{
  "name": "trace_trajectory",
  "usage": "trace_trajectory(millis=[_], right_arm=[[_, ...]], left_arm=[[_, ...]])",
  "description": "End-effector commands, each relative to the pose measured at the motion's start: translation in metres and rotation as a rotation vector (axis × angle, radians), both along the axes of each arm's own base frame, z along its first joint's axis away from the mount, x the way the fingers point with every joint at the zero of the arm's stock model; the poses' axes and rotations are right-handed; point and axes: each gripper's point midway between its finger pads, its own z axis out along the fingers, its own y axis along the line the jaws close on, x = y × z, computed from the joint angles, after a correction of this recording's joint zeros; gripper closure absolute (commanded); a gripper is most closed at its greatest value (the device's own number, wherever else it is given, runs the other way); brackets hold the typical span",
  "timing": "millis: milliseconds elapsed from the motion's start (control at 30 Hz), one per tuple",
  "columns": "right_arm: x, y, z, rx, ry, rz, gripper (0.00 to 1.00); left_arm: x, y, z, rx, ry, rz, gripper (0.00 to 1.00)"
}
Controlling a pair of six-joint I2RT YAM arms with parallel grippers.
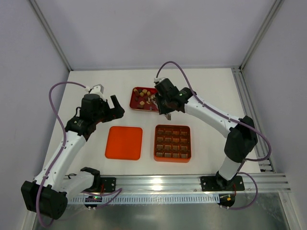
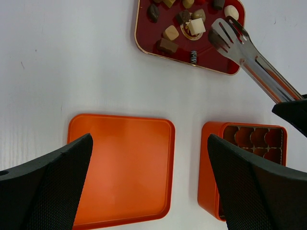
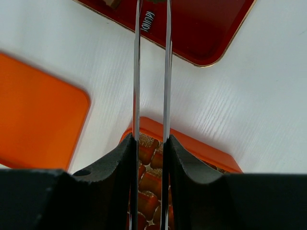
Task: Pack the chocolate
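Several pieces of chocolate [image 2: 171, 32], dark brown, tan and cream-white, lie in a red tray [image 2: 144, 45] at the back of the table [image 1: 144, 99]. My right gripper [image 3: 151, 141] is shut on thin metal tweezers [image 3: 137, 72]. The tweezers' tips [image 2: 221, 32] hover over the tray's right part, beside a cream-white piece [image 2: 195, 26], with a piece of chocolate held between them. The orange gridded box [image 1: 172, 143] stands below that gripper [image 1: 164, 109]. My left gripper [image 2: 149, 139] hangs open above the flat orange lid [image 2: 122, 167], holding nothing.
The lid [image 1: 124, 143] lies left of the box with a narrow gap of white table between them. The box's cells [image 3: 153, 184] show orange-brown liners; whether pieces lie in them I cannot tell. Walls enclose the table at the back and both sides.
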Motion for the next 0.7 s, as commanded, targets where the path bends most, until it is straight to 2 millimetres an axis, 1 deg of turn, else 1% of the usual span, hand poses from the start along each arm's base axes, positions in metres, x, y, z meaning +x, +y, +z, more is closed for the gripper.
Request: trace_trajectory(millis=[0,33,67,100,133,167,267,300,367,400,467,667], right_arm=[[-0.008,-0.008,0.040,0.072,-0.069,-0.003,0.68],[-0.013,-0.009,0.036,0.076,-0.054,0.003,0.68],[-0.018,-0.011,0.042,0.091,-0.055,0.008,0.68],[-0.021,-0.012,0.043,0.098,-0.051,0.013,0.68],[-0.027,-0.013,0.039,0.102,-0.034,0.018,0.68],[-0.031,-0.015,0.046,0.121,-0.042,0.018,0.68],[-0.044,-0.021,0.045,0.136,-0.018,0.024,0.68],[-0.049,-0.023,0.051,0.153,-0.025,0.028,0.68],[-0.057,-0.027,0.048,0.155,-0.004,0.034,0.68],[-0.063,-0.030,0.052,0.163,-0.007,0.038,0.68],[-0.072,-0.035,0.049,0.160,0.011,0.044,0.68],[-0.098,-0.050,0.054,0.191,0.032,0.052,0.68]], left_arm=[[0.003,0.002,0.005,0.008,-0.027,-0.001,0.00],[0.002,0.002,0.005,0.008,-0.027,-0.001,0.00],[0.002,0.002,0.005,0.010,-0.029,-0.001,0.00],[0.002,0.002,0.005,0.010,-0.028,-0.001,0.00],[0.002,0.002,0.005,0.011,-0.028,0.000,0.00],[0.003,0.003,0.005,0.013,-0.029,0.001,0.00],[0.003,0.003,0.005,0.014,-0.027,0.001,0.00],[0.003,0.003,0.005,0.016,-0.028,0.001,0.00],[0.003,0.003,0.004,0.014,-0.026,0.001,0.00],[0.003,0.002,0.004,0.016,-0.026,-0.001,0.00],[0.003,0.003,0.004,0.017,-0.027,0.000,0.00],[0.003,0.002,0.003,0.017,-0.020,0.000,0.00]])
